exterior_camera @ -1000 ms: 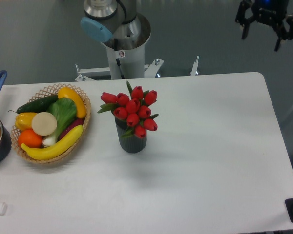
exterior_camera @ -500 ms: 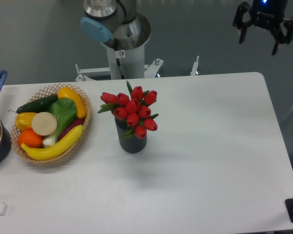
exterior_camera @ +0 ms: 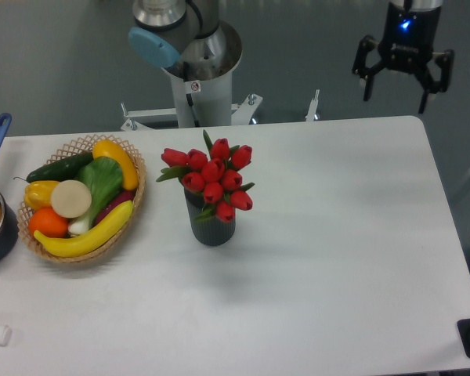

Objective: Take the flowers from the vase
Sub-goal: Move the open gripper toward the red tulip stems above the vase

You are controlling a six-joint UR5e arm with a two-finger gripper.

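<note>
1. Fixed camera: black two-finger end effector (exterior_camera: pixel 395 93) is hanging above the white worktop's (exterior_camera: pixel 352 235) far right edge, fingers spread wide, gripping nothing.
2. Bunch of red tulip flowers (exterior_camera: pixel 212 181) with green leaves is standing in the short dark grey ribbed vase (exterior_camera: pixel 212 228), mid-worktop, well apart from the end effector.
3. Woven basket of fruit (exterior_camera: pixel 82 197) is sitting left of the vase.

Bunch of red tulip flowers (exterior_camera: pixel 212 179) with green leaves, standing upright in the vase, buds packed tight above the mouth and stems hidden inside. Short dark grey ribbed cylindrical vase (exterior_camera: pixel 213 225), upright on the white table, roughly centre-left of the tabletop, untouched.
</note>
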